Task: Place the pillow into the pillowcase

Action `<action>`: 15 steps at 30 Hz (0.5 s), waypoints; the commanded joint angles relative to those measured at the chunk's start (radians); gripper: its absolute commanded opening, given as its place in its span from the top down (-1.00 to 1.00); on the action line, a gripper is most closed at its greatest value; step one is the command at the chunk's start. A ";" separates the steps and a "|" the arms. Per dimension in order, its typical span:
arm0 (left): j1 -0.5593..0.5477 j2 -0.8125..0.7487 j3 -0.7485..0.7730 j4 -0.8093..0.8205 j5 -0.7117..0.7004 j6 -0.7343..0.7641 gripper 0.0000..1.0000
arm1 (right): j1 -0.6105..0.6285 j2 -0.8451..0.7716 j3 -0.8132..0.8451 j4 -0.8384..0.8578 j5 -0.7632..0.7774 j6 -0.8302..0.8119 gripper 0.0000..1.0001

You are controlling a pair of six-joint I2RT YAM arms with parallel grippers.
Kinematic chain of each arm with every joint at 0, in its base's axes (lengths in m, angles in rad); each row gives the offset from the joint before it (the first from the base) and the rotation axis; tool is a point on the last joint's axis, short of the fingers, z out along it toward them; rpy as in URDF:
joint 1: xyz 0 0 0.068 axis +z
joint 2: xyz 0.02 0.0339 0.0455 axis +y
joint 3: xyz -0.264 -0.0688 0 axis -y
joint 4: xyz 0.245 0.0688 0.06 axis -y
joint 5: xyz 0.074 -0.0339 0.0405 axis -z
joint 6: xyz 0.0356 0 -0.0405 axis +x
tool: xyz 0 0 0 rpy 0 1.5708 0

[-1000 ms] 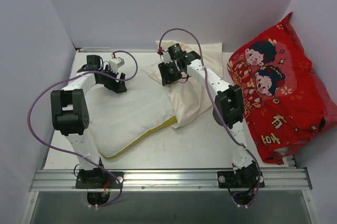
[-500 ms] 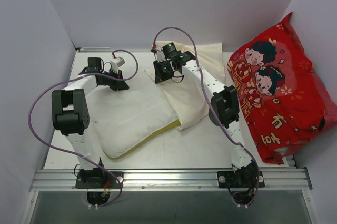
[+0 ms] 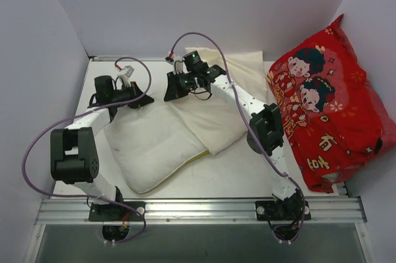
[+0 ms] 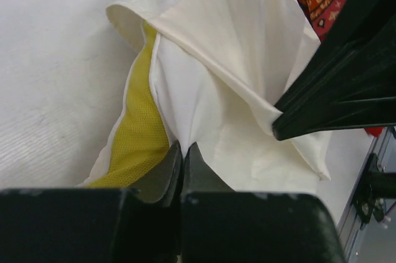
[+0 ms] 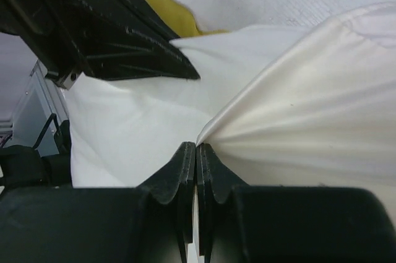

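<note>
The white pillow [image 3: 148,145] lies left of centre, its yellow seam [image 3: 193,156] showing at the near right edge. The cream pillowcase [image 3: 216,120] lies over the pillow's right part and runs on toward the back wall. My left gripper [image 3: 145,99] sits at the pillow's far corner, shut on a pinch of white pillow fabric [image 4: 185,114] beside the yellow mesh [image 4: 139,133]. My right gripper [image 3: 168,94], close beside it, is shut on the pillowcase's open edge [image 5: 204,133], stretching taut cream folds [image 5: 309,102] over the white pillow [image 5: 124,120].
A red cushion [image 3: 328,108] printed with cartoon children leans against the right wall. White walls close in the back and both sides. A metal rail [image 3: 198,210] carrying both arm bases runs along the near edge.
Both grippers have shut. The right gripper has moved left, drawing the pillowcase edge farther over the pillow. The left arm has risen, and the pillow has shifted with it.
</note>
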State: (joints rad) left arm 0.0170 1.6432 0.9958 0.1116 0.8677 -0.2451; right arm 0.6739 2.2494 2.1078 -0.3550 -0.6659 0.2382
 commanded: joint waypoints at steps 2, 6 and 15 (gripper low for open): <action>0.095 -0.088 -0.065 0.174 -0.104 -0.160 1.00 | 0.064 -0.073 -0.009 0.011 -0.091 -0.045 1.00; 0.132 -0.134 -0.132 0.165 -0.193 -0.143 0.25 | 0.079 -0.079 -0.002 0.001 -0.034 -0.056 0.11; -0.004 -0.258 0.182 -0.770 -0.191 0.742 -0.71 | -0.190 -0.552 -0.564 -0.047 0.130 -0.007 -0.27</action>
State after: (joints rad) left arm 0.0952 1.4765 1.1030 -0.2485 0.6792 0.1066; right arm 0.5964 1.9251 1.6703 -0.3775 -0.6334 0.2108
